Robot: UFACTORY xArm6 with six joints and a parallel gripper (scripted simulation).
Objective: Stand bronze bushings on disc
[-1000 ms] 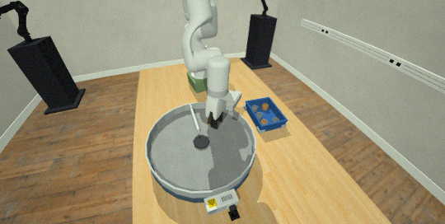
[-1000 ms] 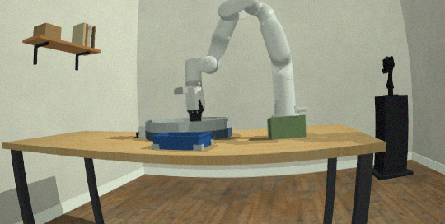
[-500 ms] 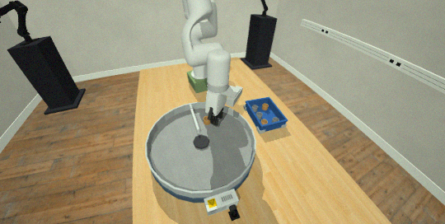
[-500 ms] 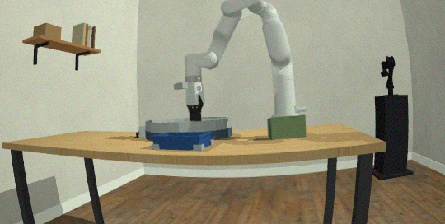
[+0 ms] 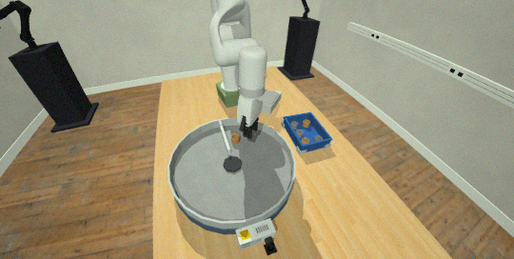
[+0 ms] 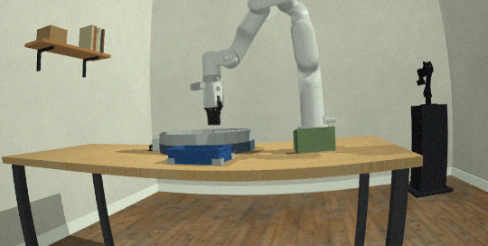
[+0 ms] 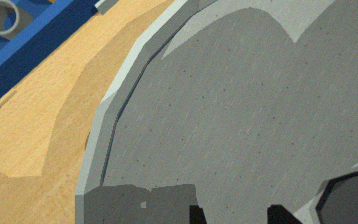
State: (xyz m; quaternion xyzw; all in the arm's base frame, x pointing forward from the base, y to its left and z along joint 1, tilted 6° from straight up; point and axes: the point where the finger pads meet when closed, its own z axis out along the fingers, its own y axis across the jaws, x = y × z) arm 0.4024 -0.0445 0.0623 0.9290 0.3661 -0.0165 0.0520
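Observation:
My gripper (image 5: 248,135) (image 6: 213,124) (image 7: 237,218) is partly open and empty, above the turntable's disc (image 5: 205,189) (image 7: 220,125). A bronze bushing (image 5: 235,139) stands on the disc, apparently upright, left of the gripper in the top view, between the pale bar and the fingers. The dark hub (image 5: 232,164) (image 7: 355,200) is at the disc's centre. The blue crate (image 5: 326,144) (image 6: 199,155) (image 7: 30,57) holds two bronze bushings, one at the back (image 5: 306,123) and one at the front (image 5: 305,140). Steel bushings (image 5: 294,125) (image 5: 299,132) (image 5: 318,138) also lie in it.
A pale bar (image 5: 225,138) spans from the turntable's back rim towards the hub. The raised rim (image 5: 291,179) (image 7: 94,135) surrounds the disc. A white box with a yellow label (image 5: 256,234) sits at the turntable's front. The arm stands on a green block (image 5: 227,97) (image 6: 314,139).

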